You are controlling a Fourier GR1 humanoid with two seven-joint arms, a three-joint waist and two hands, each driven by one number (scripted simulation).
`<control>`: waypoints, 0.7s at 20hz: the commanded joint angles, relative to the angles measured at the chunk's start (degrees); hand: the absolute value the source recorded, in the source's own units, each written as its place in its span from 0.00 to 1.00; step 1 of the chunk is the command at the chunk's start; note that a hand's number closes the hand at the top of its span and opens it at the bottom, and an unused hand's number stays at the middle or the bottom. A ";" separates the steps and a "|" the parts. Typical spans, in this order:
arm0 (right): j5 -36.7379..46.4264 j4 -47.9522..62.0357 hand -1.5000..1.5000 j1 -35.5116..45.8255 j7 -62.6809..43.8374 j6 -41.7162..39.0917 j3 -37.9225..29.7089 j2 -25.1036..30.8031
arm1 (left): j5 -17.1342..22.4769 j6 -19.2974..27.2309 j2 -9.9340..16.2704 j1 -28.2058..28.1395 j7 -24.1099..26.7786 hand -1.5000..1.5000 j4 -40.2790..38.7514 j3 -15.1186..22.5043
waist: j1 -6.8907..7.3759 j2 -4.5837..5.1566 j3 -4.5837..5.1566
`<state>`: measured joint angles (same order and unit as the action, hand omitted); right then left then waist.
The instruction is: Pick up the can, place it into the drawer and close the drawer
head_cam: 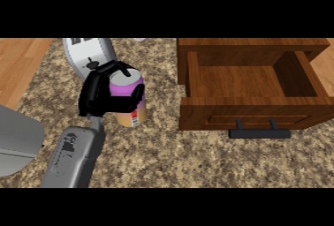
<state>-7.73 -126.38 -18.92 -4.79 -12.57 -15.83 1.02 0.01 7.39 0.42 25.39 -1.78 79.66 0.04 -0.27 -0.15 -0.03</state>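
Speckled granite counter [195,159] — wood floor [23,62] beyond

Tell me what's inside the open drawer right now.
Nothing visible: the drawer shows bare wood. Its front wall hides the nearest strip of floor. The can is outside, held in the left hand.

You are seeing the left hand [98,95] curling round the upright pink-and-orange metal can [123,87] standing on the speckled stone counter [195,159]. The open brown wooden drawer [251,81] is sitting to the hand's right, the silver metal toaster [88,52] just behind the hand.
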 commanded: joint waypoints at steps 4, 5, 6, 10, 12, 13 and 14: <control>3.28 1.94 0.00 0.42 2.85 0.04 0.92 -0.97 | -1.39 8.62 -0.41 11.19 -12.01 1.00 2.55 7.85 | -0.29 0.05 -0.01; -1.99 0.41 0.00 -1.32 1.42 -2.25 -1.68 0.22 | -1.01 7.38 -0.41 15.13 -9.88 1.00 -2.74 4.73 | -0.70 0.14 0.00; 1.44 2.17 0.00 0.99 1.96 -0.82 -0.70 0.04 | -2.41 6.80 -0.41 16.39 -14.14 1.00 -0.30 4.65 | -0.25 0.11 0.00; -2.78 1.63 0.00 2.04 -0.79 -1.18 -3.96 1.92 | 0.32 14.20 -0.41 23.74 -12.59 1.00 -5.81 9.54 | -0.82 0.18 0.01; 0.83 -0.23 0.00 1.81 -0.23 -0.46 0.11 -0.53 | 0.92 18.77 -0.42 23.70 -12.20 1.00 -6.63 14.57 | -0.71 0.16 0.02; 2.71 -1.09 0.00 0.92 -0.20 2.11 2.67 -0.96 | 1.70 15.59 -0.42 28.04 -11.85 1.00 -10.29 9.87 | -0.76 0.23 0.02; -1.70 0.38 0.00 1.07 -0.72 -1.72 -1.83 1.37 | 1.50 18.01 -0.42 30.96 -12.08 1.00 -13.44 11.05 | -1.12 0.26 0.00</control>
<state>-7.60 -125.74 -17.55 -4.83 -12.85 -16.45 1.27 0.45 22.06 0.02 49.25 -13.65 72.19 9.98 -1.02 0.04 -0.02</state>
